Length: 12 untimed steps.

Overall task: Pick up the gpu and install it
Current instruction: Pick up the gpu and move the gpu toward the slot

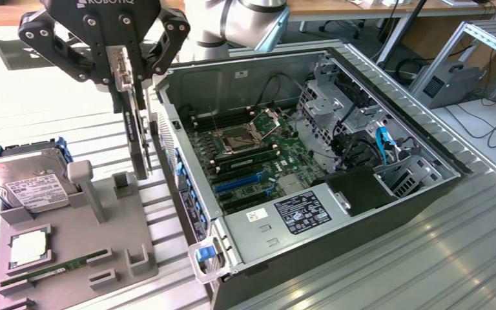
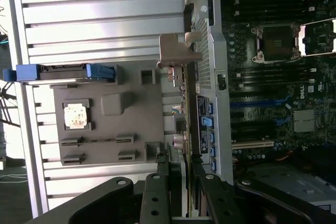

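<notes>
You are working in bright, diffuse light that glares off the ribbed metal table [image 1: 24, 123] beside the gripper [image 1: 126, 76], washing the slats almost white, so the gpu [image 1: 136, 139] in its grasp reads as a dark strip. On the gripper's other side the computer case [image 1: 222, 84] is dimmer, its walls shading the motherboard [image 1: 257, 161], and shadows around the grey holder [image 1: 101, 239] are soft. In the wrist view the slats beyond the gripper [image 2: 179, 187] blow out, the chip [image 2: 76, 115] shines white, and the gripper's links are near-black.

We counted one gpu [image 1: 135, 132], one hard drive [image 1: 26, 184], one RAM stick [image 1: 51, 269], one processor chip [image 1: 28, 248], one tray [image 1: 119, 232], one computer case [image 1: 334, 261].
</notes>
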Tool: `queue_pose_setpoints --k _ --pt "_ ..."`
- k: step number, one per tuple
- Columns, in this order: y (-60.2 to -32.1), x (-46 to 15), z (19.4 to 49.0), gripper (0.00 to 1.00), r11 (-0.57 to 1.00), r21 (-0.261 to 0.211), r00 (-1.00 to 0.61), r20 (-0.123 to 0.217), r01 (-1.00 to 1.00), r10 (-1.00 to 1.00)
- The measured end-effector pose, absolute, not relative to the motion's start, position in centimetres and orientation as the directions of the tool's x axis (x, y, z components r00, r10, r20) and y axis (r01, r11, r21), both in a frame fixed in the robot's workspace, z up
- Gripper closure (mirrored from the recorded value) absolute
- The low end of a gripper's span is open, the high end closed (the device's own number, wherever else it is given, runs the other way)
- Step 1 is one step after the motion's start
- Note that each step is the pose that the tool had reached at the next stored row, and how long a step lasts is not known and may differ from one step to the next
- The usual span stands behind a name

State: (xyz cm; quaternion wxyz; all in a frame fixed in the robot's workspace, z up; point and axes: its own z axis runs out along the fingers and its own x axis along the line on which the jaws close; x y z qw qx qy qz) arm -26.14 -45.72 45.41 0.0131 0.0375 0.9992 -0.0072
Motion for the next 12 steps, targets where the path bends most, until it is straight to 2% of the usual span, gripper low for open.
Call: queue_pose_setpoints --k 12 --pt "-45.7 -24.1 45.4 0.73 0.997 -0.013 -0.997 -0.027 0.075 0.075"
